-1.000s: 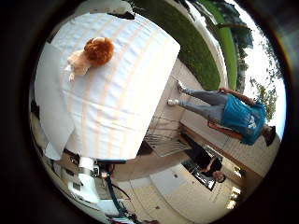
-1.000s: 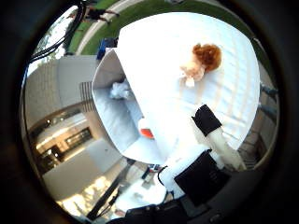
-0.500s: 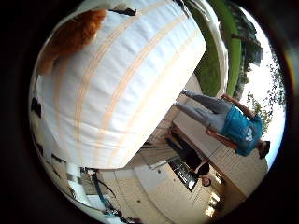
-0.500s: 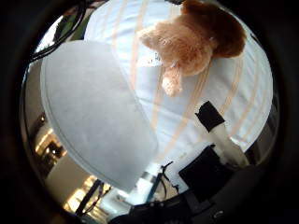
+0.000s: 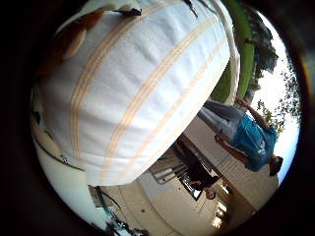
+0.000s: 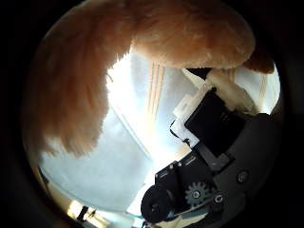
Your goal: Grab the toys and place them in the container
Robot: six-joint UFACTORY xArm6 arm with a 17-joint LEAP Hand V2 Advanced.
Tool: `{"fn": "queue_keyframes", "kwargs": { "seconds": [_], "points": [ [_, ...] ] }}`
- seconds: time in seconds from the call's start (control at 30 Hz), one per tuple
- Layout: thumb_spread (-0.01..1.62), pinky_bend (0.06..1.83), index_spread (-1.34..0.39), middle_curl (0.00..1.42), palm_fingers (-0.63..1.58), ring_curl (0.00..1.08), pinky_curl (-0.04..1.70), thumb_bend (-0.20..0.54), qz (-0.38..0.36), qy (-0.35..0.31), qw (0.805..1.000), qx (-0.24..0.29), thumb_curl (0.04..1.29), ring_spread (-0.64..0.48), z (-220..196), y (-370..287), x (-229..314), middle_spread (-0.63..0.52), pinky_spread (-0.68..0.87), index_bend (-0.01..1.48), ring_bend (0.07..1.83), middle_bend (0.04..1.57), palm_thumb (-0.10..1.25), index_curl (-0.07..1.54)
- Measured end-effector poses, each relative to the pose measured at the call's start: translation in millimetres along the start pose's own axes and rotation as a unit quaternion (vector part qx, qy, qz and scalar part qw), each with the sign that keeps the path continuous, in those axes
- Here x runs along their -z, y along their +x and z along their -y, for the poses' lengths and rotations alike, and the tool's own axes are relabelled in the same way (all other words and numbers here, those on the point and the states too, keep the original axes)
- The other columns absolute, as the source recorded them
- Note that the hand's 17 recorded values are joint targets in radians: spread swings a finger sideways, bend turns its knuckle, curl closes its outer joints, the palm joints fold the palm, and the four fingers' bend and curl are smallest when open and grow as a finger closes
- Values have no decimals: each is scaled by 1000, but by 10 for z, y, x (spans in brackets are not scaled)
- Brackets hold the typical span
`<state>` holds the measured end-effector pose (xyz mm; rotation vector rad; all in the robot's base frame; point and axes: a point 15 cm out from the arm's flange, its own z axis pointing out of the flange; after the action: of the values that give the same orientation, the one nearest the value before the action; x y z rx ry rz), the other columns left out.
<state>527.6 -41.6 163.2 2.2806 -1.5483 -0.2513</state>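
Note:
A brown and tan plush toy fills much of the right thumb side palm view, very close under the palm. It lies on the table's white cloth with orange stripes. A tan part of the toy shows at the cloth's edge in the right little finger side palm view. My hand is right over the toy. One black and white finger reaches out beside the toy and is not closed round it. A pale white surface beside the toy looks like the container.
The clothed table drops off at its edge to a paved floor. A strip of grass lies beyond the table's far side.
The camera has come down much closer to the toy. The toy now fills the thumb side view, and the container's inside is out of sight.

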Motion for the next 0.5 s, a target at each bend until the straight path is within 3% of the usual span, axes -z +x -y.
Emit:
{"fn": "queue_keyframes", "kwargs": {
  "seconds": [0.1,0.23,0.37,0.5],
  "points": [
    [1079,961,-549,723,1082,681,430,-8,-5,30,999,-12,473,-1,-125,85,330,-231,354,202,1206,876,916,146],
    [1105,1202,-666,823,1075,736,565,-2,-3,64,998,-19,506,-44,-316,40,747,-250,311,306,1232,977,983,137],
    [1134,1304,-772,904,1015,778,663,-9,9,44,999,-24,529,-79,-767,-80,1014,-263,269,421,1271,1038,1009,142],
    [1167,1353,-867,969,946,815,742,-14,19,25,999,-24,541,-102,-1471,-324,1445,-270,236,526,1312,1087,1007,151]
  ]
}}
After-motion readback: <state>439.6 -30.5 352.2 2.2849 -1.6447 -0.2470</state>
